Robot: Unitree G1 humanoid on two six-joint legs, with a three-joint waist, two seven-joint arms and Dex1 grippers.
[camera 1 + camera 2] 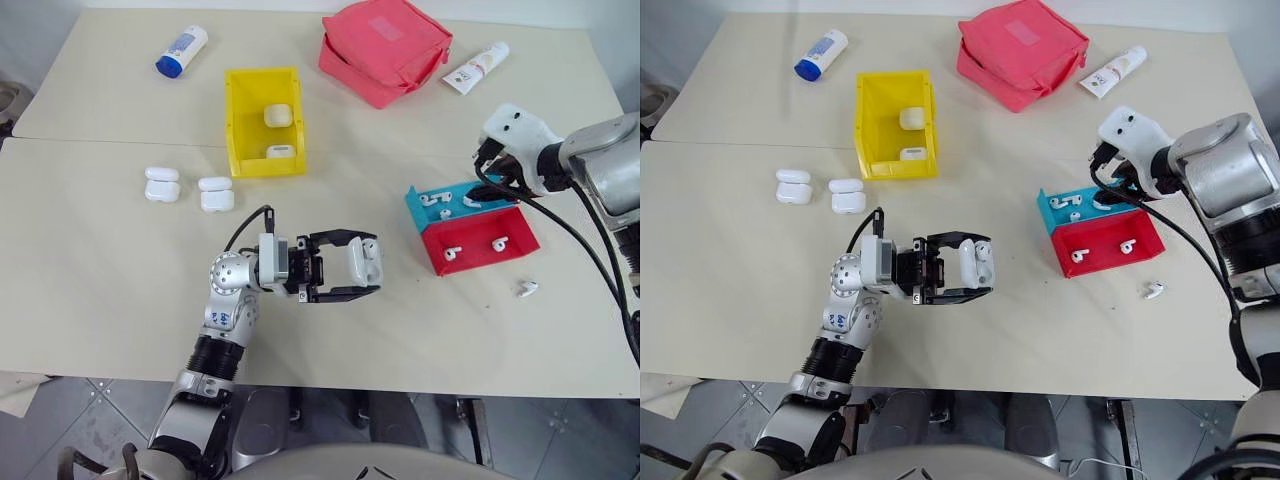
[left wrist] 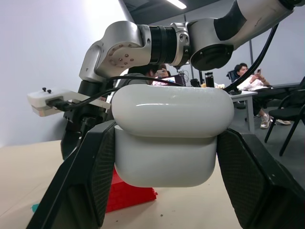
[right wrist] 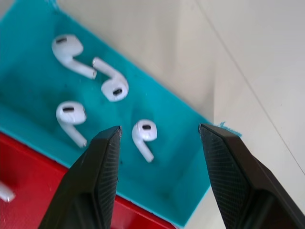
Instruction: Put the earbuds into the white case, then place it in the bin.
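Note:
My left gripper [image 1: 364, 265] is shut on a white case [image 1: 362, 261] and holds it above the table's middle. In the left wrist view the case [image 2: 167, 143] sits between both fingers with its lid up. To the right, my right gripper [image 3: 161, 130] stands open just above the teal tray [image 1: 428, 213], empty. Several earbuds [image 3: 143, 133] lie in that tray below its fingertips. Two more earbuds [image 1: 452, 252] lie in the red tray [image 1: 478, 258], and one [image 1: 526, 289] lies loose on the table beside it. The yellow bin [image 1: 236, 125] stands at the back centre.
Two white cases [image 1: 277, 115] lie inside the bin. Two more cases [image 1: 162, 184] sit on the table to its left. A pink pouch [image 1: 385, 50], a white tube [image 1: 476, 67] and a blue-capped bottle [image 1: 181, 51] line the far edge.

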